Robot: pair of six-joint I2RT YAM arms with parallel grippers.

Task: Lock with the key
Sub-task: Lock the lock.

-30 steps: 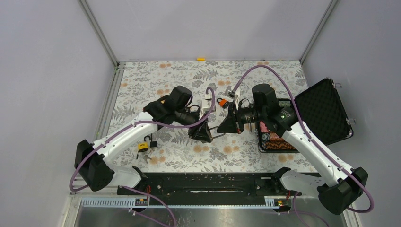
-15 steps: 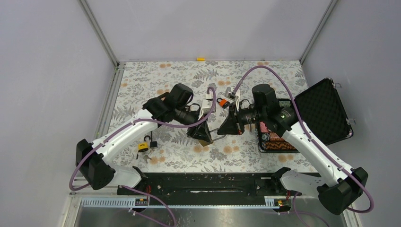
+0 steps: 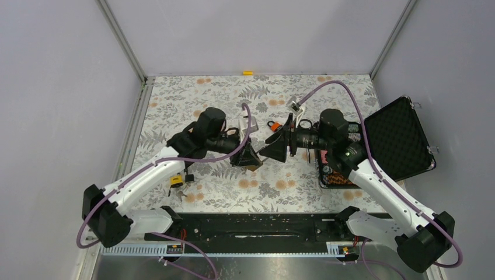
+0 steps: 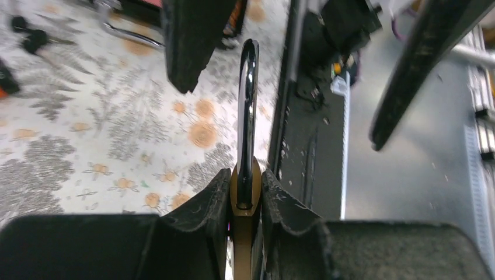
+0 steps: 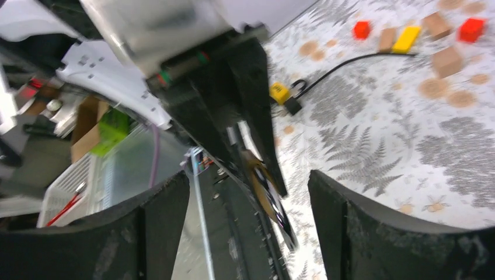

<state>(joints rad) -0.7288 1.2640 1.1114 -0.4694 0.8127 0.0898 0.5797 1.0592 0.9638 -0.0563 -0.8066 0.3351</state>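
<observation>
A brass padlock (image 4: 246, 192) with a chrome shackle (image 4: 248, 99) stands edge-on between my left gripper's (image 4: 245, 182) fingers, which are shut on its body. From above, the left gripper (image 3: 250, 160) hangs over the middle of the floral cloth. My right gripper (image 3: 265, 151) faces it from the right, open, holding nothing. Its fingers (image 4: 187, 41) stand apart on either side of the shackle without touching. In the right wrist view the padlock (image 5: 265, 181) shows blurred between the open right gripper's (image 5: 248, 178) jaws. Small dark-headed keys (image 4: 28, 38) lie on the cloth; whether a key sits in the padlock is hidden.
An orange padlock (image 3: 273, 125) lies behind the grippers. A yellow padlock (image 3: 176, 181) rests near the left arm. An open black case (image 3: 400, 137) and a red tray (image 3: 335, 174) sit at the right. Coloured blocks (image 5: 408, 38) lie by the left arm.
My right gripper has opened and moved up a little. The left gripper has closed tighter on the padlock and shifted up and left with it.
</observation>
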